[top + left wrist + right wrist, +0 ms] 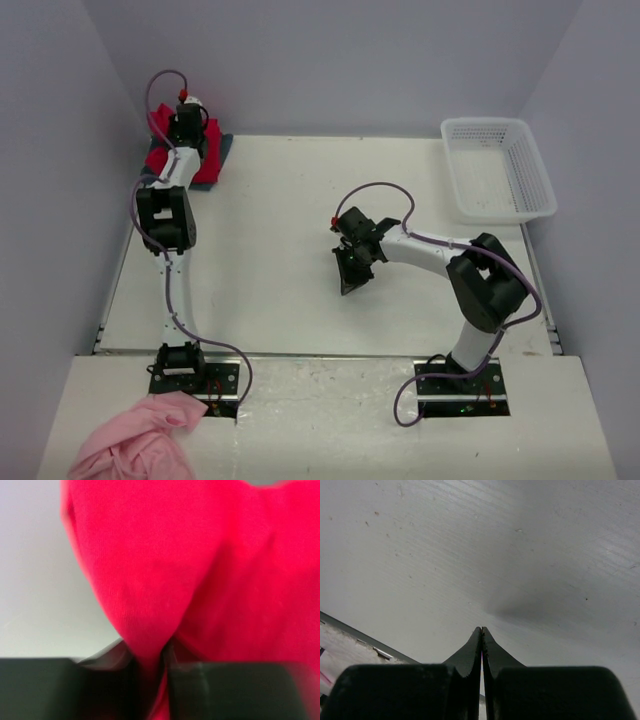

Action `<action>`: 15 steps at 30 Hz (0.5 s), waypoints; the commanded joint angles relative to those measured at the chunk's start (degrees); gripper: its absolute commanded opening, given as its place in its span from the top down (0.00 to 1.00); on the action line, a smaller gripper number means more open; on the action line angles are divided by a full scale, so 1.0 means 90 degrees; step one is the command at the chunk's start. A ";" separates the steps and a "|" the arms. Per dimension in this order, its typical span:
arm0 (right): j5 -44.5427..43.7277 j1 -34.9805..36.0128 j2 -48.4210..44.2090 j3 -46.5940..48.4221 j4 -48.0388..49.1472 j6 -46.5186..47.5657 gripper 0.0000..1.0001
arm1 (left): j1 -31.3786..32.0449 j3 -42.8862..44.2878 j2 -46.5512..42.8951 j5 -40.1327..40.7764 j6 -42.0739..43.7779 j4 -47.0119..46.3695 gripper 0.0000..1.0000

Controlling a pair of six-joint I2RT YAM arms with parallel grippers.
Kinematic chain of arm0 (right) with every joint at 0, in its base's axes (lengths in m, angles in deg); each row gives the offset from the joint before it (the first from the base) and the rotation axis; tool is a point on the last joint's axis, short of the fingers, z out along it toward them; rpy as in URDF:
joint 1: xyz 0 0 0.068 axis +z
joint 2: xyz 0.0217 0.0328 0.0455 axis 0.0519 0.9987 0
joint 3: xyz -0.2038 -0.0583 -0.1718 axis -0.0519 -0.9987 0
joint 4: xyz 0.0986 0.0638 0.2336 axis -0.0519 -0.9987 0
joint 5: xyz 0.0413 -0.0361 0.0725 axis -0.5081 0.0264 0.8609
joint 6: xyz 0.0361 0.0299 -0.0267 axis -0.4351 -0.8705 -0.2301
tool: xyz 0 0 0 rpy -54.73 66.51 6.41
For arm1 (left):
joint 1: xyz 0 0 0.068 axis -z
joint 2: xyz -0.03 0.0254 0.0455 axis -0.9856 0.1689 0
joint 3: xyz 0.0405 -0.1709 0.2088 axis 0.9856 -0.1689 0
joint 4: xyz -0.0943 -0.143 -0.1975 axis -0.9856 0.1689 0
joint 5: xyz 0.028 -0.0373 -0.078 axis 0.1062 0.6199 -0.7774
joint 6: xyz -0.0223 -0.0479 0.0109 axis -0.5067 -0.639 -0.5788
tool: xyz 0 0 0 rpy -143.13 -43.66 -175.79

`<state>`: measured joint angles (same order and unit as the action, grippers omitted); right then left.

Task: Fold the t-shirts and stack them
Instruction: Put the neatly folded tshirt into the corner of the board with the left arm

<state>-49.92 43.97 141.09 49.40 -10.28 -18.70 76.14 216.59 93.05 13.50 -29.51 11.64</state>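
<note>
A white plastic mesh basket sits at the far right corner of the white table. A crumpled pink cloth lies at the left end of the near white board.

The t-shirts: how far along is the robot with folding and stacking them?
Looks done: the red shirt sits bunched on the teal shirt in the far left corner, so they are stacked; how neatly, I cannot tell. In hand: the left gripper pinches a fold of red fabric. Left: letting go, perhaps tidying. The right gripper hangs shut and empty. A crumpled pink cloth lies by the left arm's base.
</note>
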 commanded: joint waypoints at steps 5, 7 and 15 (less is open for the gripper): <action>0.0302 0.0025 0.0033 0.0179 0.0150 0.0056 1.00 | -0.0106 -0.0840 -0.0530 0.1465 0.0556 -0.3728 0.12; 0.0292 0.0025 -0.0005 0.0151 0.0198 0.0056 1.00 | -0.0087 -0.0782 -0.0599 0.1602 0.0681 -0.3973 0.10; 0.0331 0.0035 -0.0093 0.0170 0.0247 -0.0041 1.00 | 0.0498 -0.0947 -0.1263 0.2569 0.2281 -0.5879 0.00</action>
<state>-48.37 43.97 141.49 49.40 -9.45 -18.77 77.47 208.18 89.53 31.25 -16.94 -26.54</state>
